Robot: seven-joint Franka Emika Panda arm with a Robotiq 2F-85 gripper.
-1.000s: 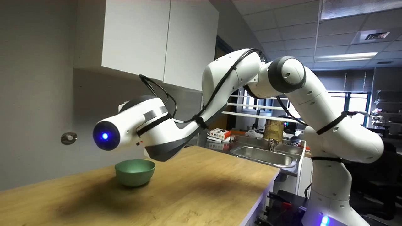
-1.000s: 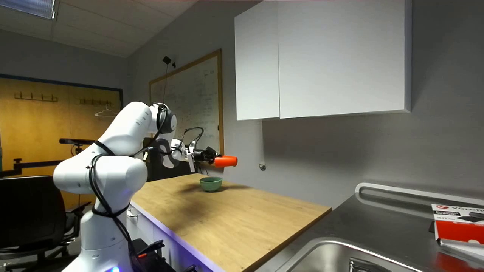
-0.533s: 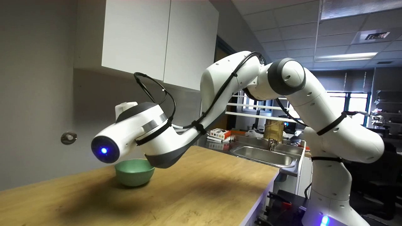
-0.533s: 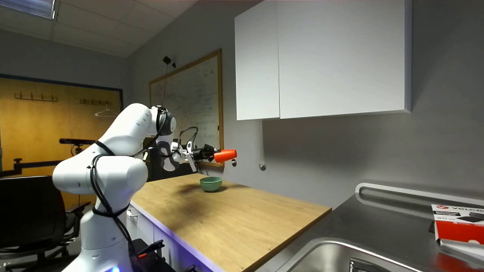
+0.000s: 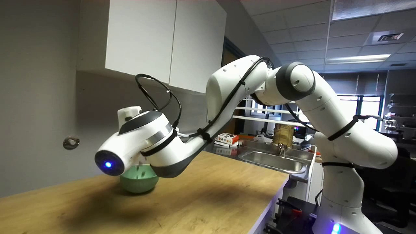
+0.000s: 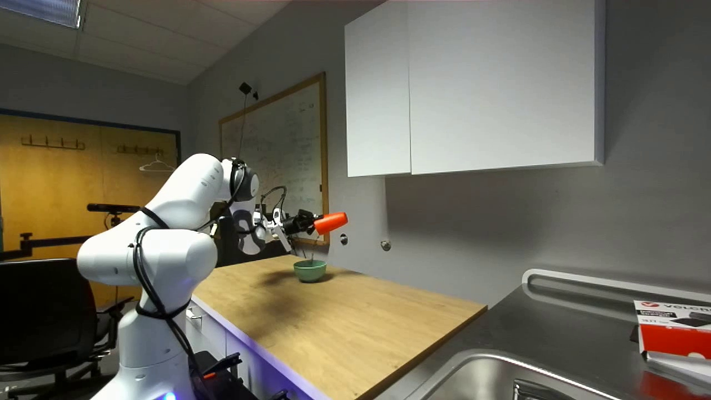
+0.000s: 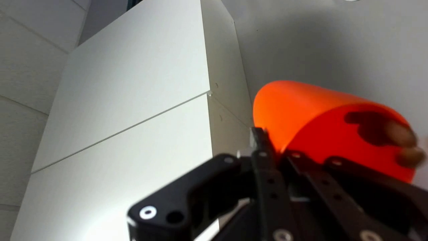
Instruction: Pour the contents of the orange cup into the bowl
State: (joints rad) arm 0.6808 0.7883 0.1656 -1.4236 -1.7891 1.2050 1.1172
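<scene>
The orange cup (image 6: 331,222) is held tilted above the bowl, its base raised away from the gripper and its mouth low on the gripper side. My gripper (image 6: 316,221) is shut on the cup's wall. In the wrist view the gripper (image 7: 276,152) pinches the rim of the cup (image 7: 294,103), one finger outside and one at the mouth. Blurred brown pieces (image 7: 403,137) are at its mouth. Small pieces fall toward the green bowl (image 6: 310,272), which stands upright on the table. In an exterior view the arm hides the cup and partly covers the bowl (image 5: 139,183).
A white wall cabinet (image 6: 472,89) hangs above the wooden table (image 6: 344,316). The grey wall stands close behind the bowl. A sink (image 5: 273,161) and a red and white box (image 6: 675,330) are on the dark counter beside the table.
The wrist has rolled and lowered slightly, tilting the cup's base further up and its mouth down. Pieces now fall from the cup toward the bowl. The bowl has not moved.
</scene>
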